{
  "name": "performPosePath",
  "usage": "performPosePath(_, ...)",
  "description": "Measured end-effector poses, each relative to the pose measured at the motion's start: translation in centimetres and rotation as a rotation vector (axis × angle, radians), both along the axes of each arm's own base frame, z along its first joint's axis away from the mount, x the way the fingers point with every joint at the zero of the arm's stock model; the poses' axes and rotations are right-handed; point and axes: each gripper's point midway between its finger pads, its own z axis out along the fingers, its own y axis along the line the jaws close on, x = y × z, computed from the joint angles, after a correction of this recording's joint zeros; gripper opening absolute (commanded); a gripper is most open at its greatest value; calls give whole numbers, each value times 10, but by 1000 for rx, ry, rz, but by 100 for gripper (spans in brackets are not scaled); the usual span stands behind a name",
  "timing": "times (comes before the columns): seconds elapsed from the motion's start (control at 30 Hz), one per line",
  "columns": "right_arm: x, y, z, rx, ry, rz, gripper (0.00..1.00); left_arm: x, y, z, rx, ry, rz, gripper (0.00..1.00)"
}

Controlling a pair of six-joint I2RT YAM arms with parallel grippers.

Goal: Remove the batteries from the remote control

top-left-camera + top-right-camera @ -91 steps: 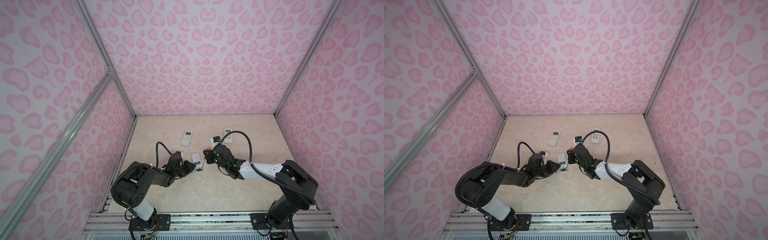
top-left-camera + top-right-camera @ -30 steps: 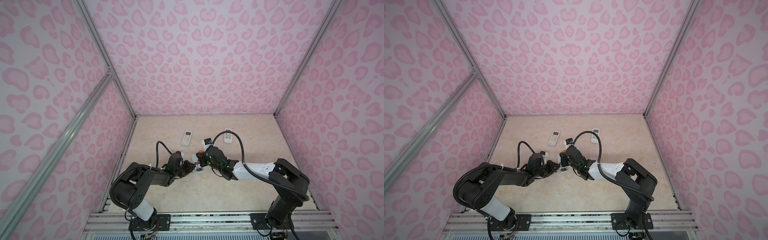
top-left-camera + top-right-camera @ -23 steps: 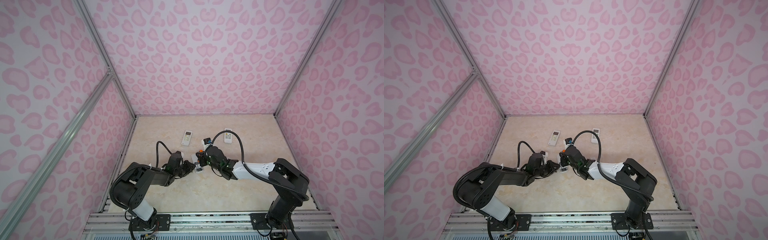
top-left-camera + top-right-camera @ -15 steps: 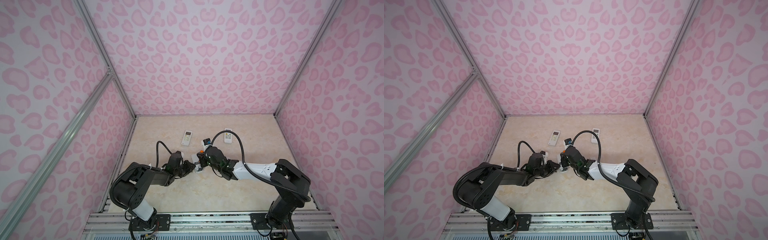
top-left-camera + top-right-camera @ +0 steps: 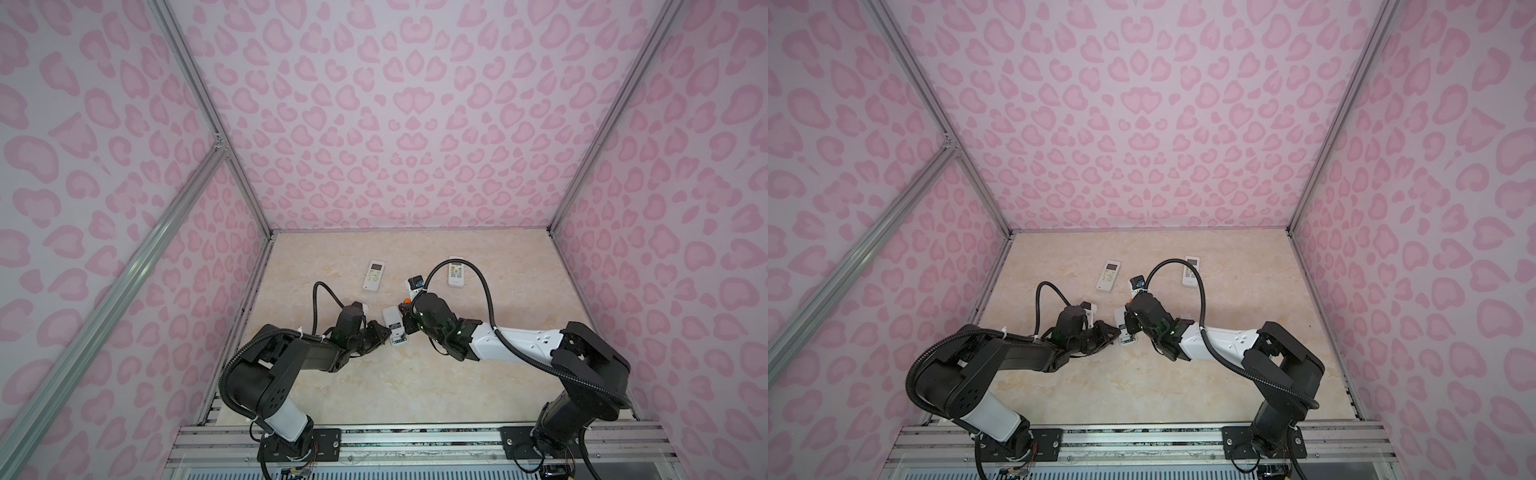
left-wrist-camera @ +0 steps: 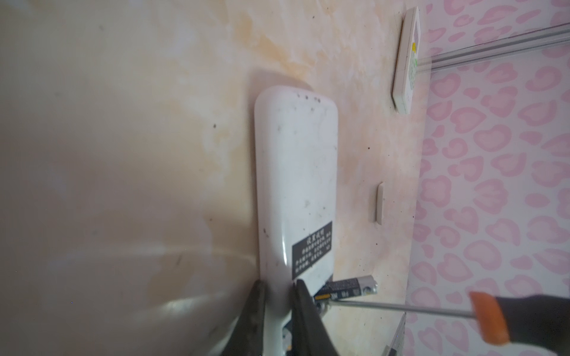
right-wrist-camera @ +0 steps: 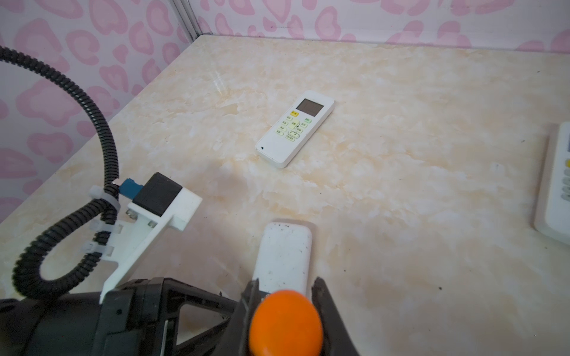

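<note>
Left gripper (image 6: 279, 285) clamped on a face-down white remote (image 6: 296, 185) at its edge; right gripper (image 7: 285, 288) closed around an orange-capped screwdriver (image 7: 285, 322), tip at the remote's open end, black battery (image 6: 351, 285) jutting out there, beige table (image 6: 123, 154) beneath

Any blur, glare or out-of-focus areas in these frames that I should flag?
Left wrist view: table hazy and smeared, with a pale glare streak; face-down remote and battery sharp. Right wrist view: orange screwdriver handle, close to the lens, is soft; face-up remote crisp. Both top views: even light, no glare, sharp throughout.
</note>
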Motion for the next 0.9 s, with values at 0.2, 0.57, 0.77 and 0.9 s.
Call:
performPosePath(0.2, 0, -3, 4, -14, -11, -2, 0, 0, 0, 0, 1, 1, -1, 19)
performPosePath(0.57, -8, 11, 19, 1, -38, 41, 0, -1, 1, 1, 4, 5, -1, 19)
performPosePath(0.77, -14, 30, 13, 3, -27, 91, 0, -1, 1, 0, 4, 7, -1, 19)
performPosePath(0.9, -16, 39, 7, 5, -22, 118, 0, -2, 1, 0, 5, 6, -2, 19)
